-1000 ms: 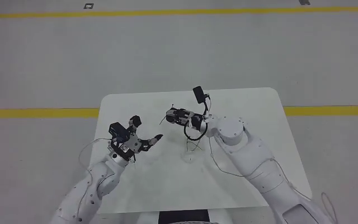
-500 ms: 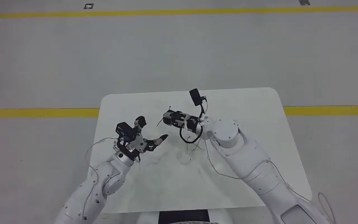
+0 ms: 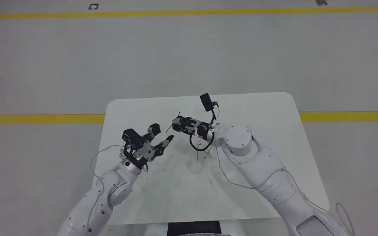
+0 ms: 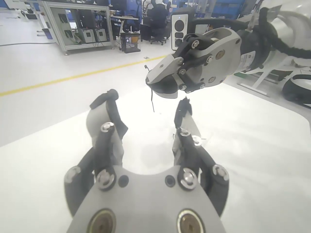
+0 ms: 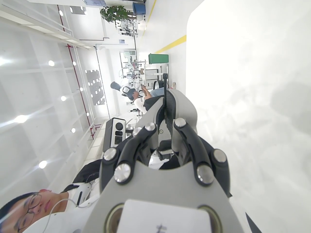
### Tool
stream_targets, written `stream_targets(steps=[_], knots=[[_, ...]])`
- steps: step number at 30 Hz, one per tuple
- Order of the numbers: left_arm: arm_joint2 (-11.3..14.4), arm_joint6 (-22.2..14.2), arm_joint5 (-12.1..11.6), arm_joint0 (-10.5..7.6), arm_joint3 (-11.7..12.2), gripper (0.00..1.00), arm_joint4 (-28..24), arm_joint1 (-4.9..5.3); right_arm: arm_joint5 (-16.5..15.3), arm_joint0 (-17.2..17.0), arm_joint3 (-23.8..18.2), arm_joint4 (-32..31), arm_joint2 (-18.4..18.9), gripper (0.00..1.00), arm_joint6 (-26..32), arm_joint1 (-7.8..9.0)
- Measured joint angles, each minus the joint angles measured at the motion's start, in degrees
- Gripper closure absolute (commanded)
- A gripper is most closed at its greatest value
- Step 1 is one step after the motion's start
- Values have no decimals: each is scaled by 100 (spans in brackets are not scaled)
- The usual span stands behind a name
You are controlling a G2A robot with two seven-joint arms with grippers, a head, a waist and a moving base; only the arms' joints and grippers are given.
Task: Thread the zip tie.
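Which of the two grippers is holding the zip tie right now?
The right gripper: it is shut on the thin black zip tie, which hangs from its tip. The left gripper is open and empty, facing it.

zip tie (image 4: 151,95) middle was hidden inside pinching right gripper (image 4: 149,82); head end was too small to tell whether tail passed through.

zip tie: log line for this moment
right gripper: shut on zip tie, above table | left gripper: open, empty, apart from tie | threading: not yet done
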Motion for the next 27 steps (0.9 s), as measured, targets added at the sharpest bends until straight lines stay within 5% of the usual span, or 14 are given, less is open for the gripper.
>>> stream_targets(steps=[11,12,13,18,27], knots=[[64,-181,53,-67,49,100,-96,-36,-9,-24,-25,-82,-42,100,232,2],[67,-187,44,-71,51,97,-91,-37,-9,-26,-23,-80,-42,100,235,0],[69,-194,30,-76,53,74,-83,-38,-9,-27,-22,-79,-44,100,237,-1],[70,-191,-55,-88,67,54,-64,-40,6,-25,-9,-74,-49,100,237,-10],[24,-262,-164,-30,69,55,-39,-27,98,-16,-6,-128,-84,100,216,-25]])
